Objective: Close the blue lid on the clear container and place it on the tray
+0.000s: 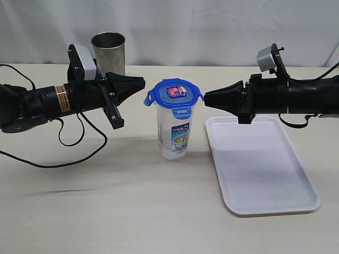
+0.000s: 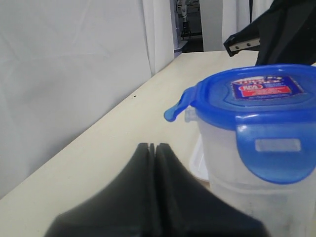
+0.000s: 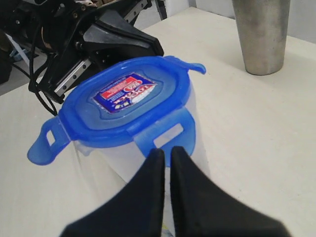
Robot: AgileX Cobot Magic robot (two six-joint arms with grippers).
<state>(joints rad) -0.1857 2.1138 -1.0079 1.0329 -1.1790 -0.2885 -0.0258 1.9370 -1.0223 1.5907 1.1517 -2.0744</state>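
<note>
— What's on the left?
— The left gripper [image 1: 142,82], jaws pressed together and empty, with a grey steel cup [image 1: 108,52] behind it.
— And the middle?
— The small round blue plastic lid [image 1: 175,95] sits on the tall clear plastic container [image 1: 175,135], its side flaps sticking out.
— And the right?
— The right gripper [image 1: 207,97] is closed too, holding nothing, near the lid. The container stands beside the flat white rectangular tray [image 1: 265,174], not on it.

A robotics lab test station: a plain cream table [image 1: 106,211], a white curtain [image 1: 212,26] along its far side, and a black, cabled left arm [image 1: 47,100] and right arm [image 1: 302,95].
</note>
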